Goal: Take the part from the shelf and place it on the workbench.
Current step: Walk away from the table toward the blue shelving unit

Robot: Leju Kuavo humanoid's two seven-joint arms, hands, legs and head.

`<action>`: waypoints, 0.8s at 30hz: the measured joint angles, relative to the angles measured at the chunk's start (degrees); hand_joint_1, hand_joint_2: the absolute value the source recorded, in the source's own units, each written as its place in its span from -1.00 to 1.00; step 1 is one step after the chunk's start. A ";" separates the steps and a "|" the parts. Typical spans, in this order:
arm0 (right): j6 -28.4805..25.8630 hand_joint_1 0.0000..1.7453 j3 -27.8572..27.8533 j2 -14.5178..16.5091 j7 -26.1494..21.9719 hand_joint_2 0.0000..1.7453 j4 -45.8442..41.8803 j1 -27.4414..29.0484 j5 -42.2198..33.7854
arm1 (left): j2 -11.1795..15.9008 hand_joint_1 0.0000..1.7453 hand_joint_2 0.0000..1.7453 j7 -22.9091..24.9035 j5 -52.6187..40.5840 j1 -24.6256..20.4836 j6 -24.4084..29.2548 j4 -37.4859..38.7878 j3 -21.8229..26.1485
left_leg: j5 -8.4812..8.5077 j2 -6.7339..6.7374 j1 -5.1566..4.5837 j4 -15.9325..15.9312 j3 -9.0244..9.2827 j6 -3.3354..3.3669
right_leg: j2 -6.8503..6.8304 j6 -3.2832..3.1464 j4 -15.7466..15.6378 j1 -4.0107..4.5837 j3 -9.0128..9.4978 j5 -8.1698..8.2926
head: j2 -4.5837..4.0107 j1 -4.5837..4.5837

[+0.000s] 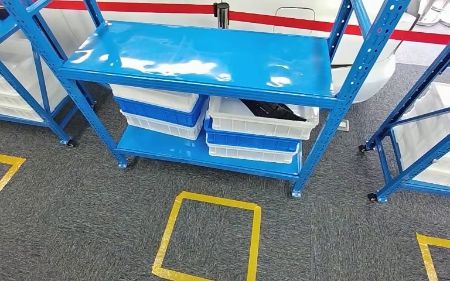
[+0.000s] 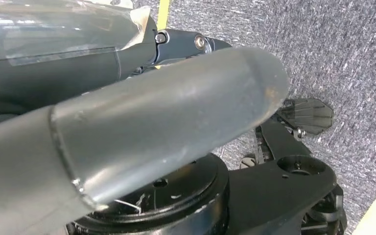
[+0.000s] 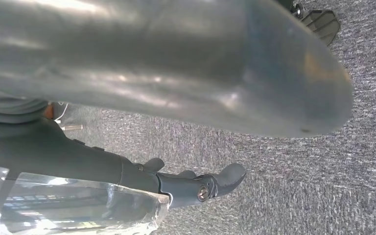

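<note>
A black part point(image 1: 272, 110) lies in the top white bin point(image 1: 234, 120) of the right-hand stack on the lower level of the blue shelf point(image 1: 205, 58). In the left wrist view my left hand point(image 2: 166, 103) hangs over the grey carpet, its thick thumb apart from the dark fingers point(image 2: 186, 41), and it holds nothing. My right hand point(image 3: 200, 73) also hangs over the carpet, with its dark fingers point(image 3: 210, 183) stretched out away from the thumb and nothing in them.
A second stack of white and blue bins point(image 1: 158, 108) sits left of the part's bin. More blue racks with white bins stand at the left point(image 1: 12, 76) and right point(image 1: 433, 134). A yellow tape square point(image 1: 208, 240) marks the carpet before the shelf.
</note>
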 joint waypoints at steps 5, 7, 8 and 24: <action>0.00 -1.00 0.09 -0.04 0.02 1.00 0.00 0.00 0.59 | -0.04 -1.00 1.00 -0.45 0.32 0.01 0.06 0.00 0.30 | -0.04 0.02 -0.21 0.04 -0.07 -0.19 | 0.00 -0.15 0.00 -0.07 -0.07 0.10 | 0.00 0.00; 0.02 -1.00 0.13 -0.09 0.03 0.50 0.00 -0.01 0.98 | -0.07 -1.00 1.00 -0.73 0.54 0.02 0.07 0.00 0.48 | -0.04 0.02 -0.34 0.07 -0.09 -0.18 | 0.00 -0.14 0.00 -0.17 -0.07 0.11 | 0.00 0.00; 0.04 -1.00 0.15 -0.11 0.04 0.00 0.00 -0.02 1.08 | -0.08 -1.00 1.00 -0.87 0.66 0.02 0.07 0.00 0.55 | -0.04 0.02 -0.40 0.09 -0.10 -0.18 | -0.01 -0.13 0.00 -0.22 -0.08 0.11 | 0.00 0.00; -1.02 -1.00 0.58 -0.55 0.38 1.00 -0.04 0.23 2.45 | -0.10 -1.00 1.00 -1.18 1.16 0.52 5.87 -0.09 0.37 | -0.05 0.01 -0.64 0.16 -0.12 -0.15 | -0.02 -0.11 0.00 -0.53 -0.08 0.13 | 0.00 0.01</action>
